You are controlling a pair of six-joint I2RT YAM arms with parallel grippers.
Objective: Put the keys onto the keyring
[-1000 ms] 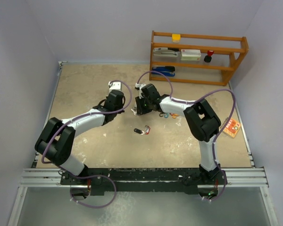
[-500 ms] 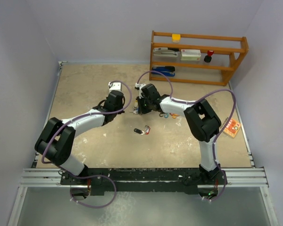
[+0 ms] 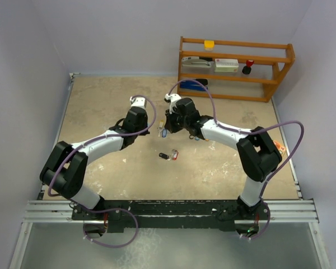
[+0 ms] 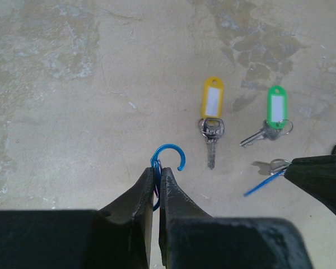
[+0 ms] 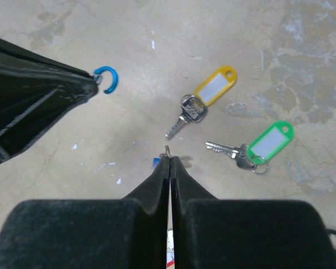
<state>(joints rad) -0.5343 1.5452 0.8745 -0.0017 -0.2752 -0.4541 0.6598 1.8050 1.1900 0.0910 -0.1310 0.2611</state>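
On the beige, stained counter [image 3: 101,112] we see a wooden shelf [image 3: 229,77] standing at the far right corner, well apart from the work in the middle. The left arm [image 3: 101,140] and the right arm [image 3: 224,131] both reach inward, so their wrists nearly meet above the centre. The left gripper [image 4: 158,167] has its jaws pinched together on the keyring [image 4: 169,148], a small blue open hook that sticks up past the fingertips, clear of the surface. The right gripper [image 5: 169,159] has its jaws pressed tight on the blue-tagged key [image 4: 263,182]. In the left wrist view its tag slants down out of the grip beside the little metal ring, near the hook but not touching it. Below and between the two grippers, the yellow-tagged key [image 4: 211,106] and the green-tagged key [image 4: 275,109] lie flat on the counter, side by side and apart from each other. Nearer the arm bases, in the top view, the black-tagged key [image 3: 164,156] and the red-tagged key [image 3: 175,153] lie close together on the counter.
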